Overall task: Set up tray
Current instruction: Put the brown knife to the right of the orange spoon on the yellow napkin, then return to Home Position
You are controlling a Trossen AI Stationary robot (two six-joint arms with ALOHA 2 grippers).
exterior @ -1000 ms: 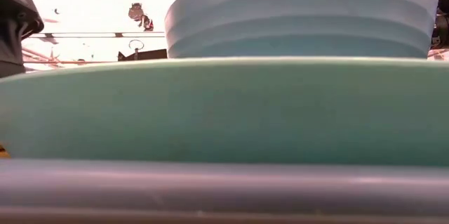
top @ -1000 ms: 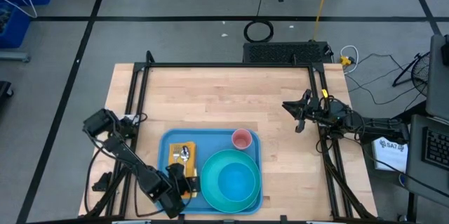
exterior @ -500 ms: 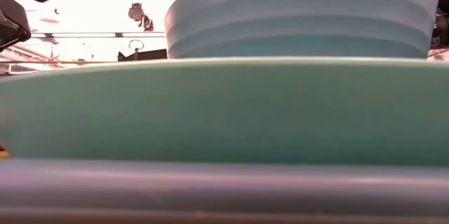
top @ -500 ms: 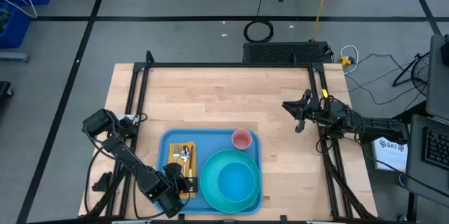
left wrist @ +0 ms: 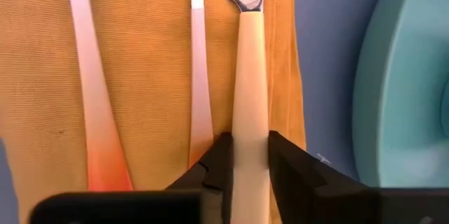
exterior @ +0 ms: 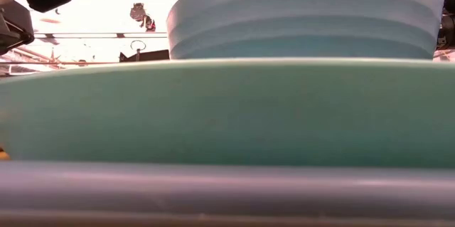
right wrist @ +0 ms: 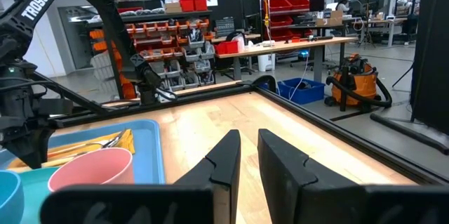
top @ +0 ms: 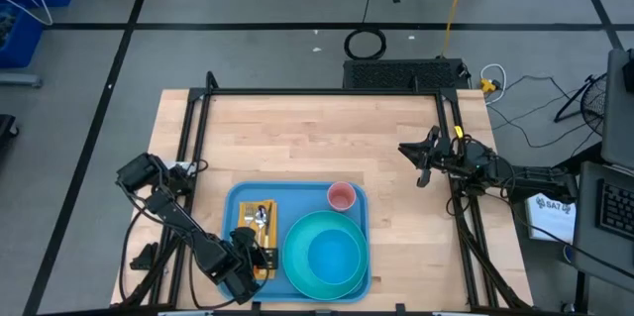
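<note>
The light-blue tray (top: 297, 190) lies at the table's near edge. On it a teal plate (top: 293, 257) carries a blue bowl (top: 332, 255), with a pink cup (top: 341, 196) behind them. A yellow napkin (left wrist: 140, 76) on the tray's left part bears three utensils side by side. My left gripper (top: 248, 254) is low over the napkin's near end, shut on the cream-handled utensil (left wrist: 249, 76). My right gripper (top: 421, 164) waits shut above the table's right side. My left gripper pinches the cream handle (left wrist: 250, 150) of the utensil nearest the plate between its two fingers (left wrist: 219, 164), one on each side. The fingers point along the handle, coming from the tray's near side. The utensil lies flat on the napkin.
Two pink-and-orange-handled utensils (left wrist: 200, 76) lie on the napkin just beside the held one. The plate's rim (left wrist: 414, 76) is close on the other side. Bare wood spreads over the table's far half (top: 317, 138). Black frame rails (top: 193, 138) run along the left and right sides.
My left gripper has shifted slightly toward the table's left edge, and in the low view its arm now sits higher. The tray, plate, bowl and cup have kept their places.
</note>
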